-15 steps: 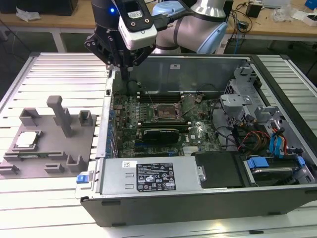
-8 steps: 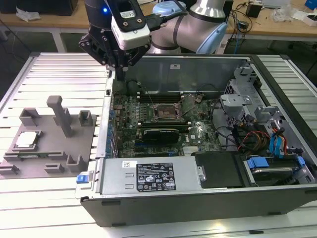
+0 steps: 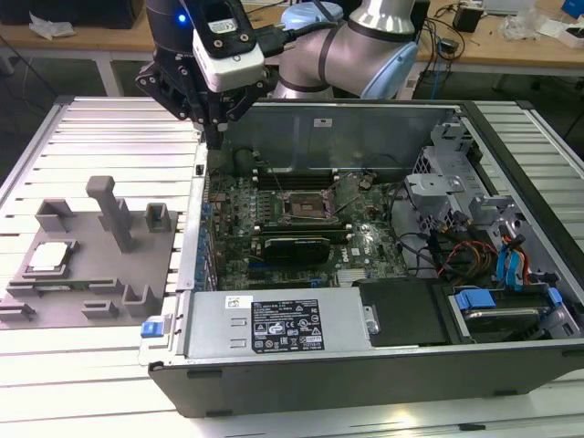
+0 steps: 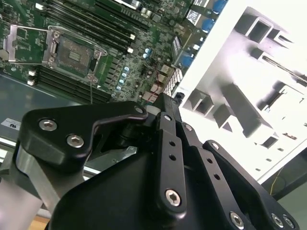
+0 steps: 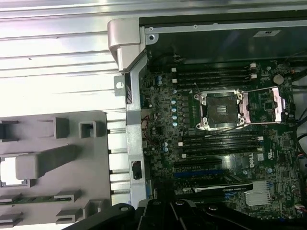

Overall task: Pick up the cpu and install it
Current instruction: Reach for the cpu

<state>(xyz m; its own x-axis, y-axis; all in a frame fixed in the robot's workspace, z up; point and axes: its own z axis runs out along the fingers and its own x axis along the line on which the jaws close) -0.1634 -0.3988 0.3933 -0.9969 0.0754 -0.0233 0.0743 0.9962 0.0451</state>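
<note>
the small flat silvery square cpu point(image 3: 47, 258) lies on the grey plastic fixture plate point(image 3: 96, 278) at the exterior view's left, well apart from the black claw point(image 3: 216, 137), which hangs clenched and empty above the open dark computer case's point(image 3: 365, 383) back corner.

A ribbed metal table point(image 3: 100, 128) spread across the exterior view from nine o'clock to three, its slats running side to side and glaring white in strong light at six o'clock. Behind it, at eleven o'clock, stood a wooden bench point(image 3: 82, 44) on a white leg point(image 3: 116, 73), with dark floor point(image 3: 46, 78) beneath. Another wooden benchtop point(image 3: 511, 50) at one o'clock carried loose cables point(image 3: 449, 36).
</note>
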